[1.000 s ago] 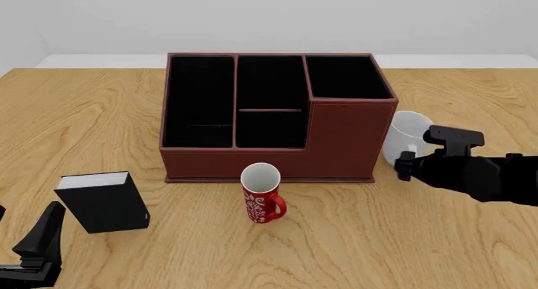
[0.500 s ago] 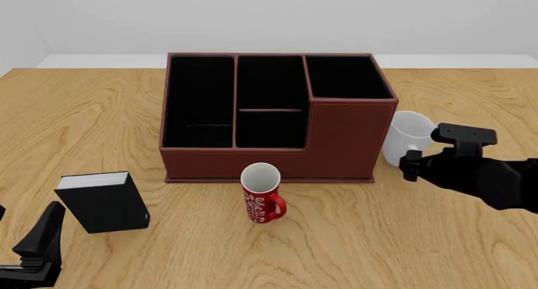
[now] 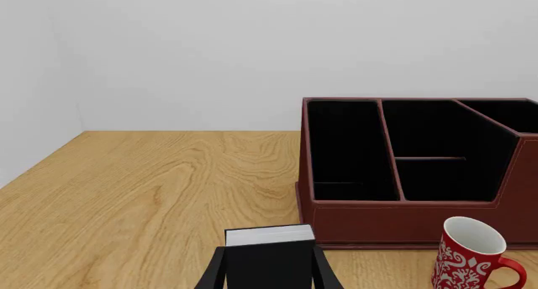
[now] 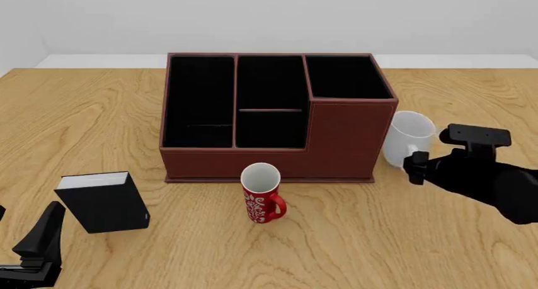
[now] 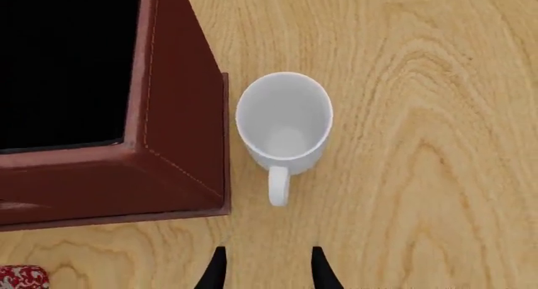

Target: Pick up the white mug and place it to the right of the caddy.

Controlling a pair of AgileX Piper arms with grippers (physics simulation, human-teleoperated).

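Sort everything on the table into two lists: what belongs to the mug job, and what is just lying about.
Belongs to the job:
white mug, upright beside the caddy's right end
caddy
right tool, open, off the mug

Just lying about:
red mug, in front of the caddy
black book
left tool, near the book

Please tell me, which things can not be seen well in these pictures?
- Left tool: all but the fingertips cut off by the left wrist view's edge.
- White mug: lower right side hidden by the right arm in the front view.
- Red mug: cropped at the right wrist view's corner.
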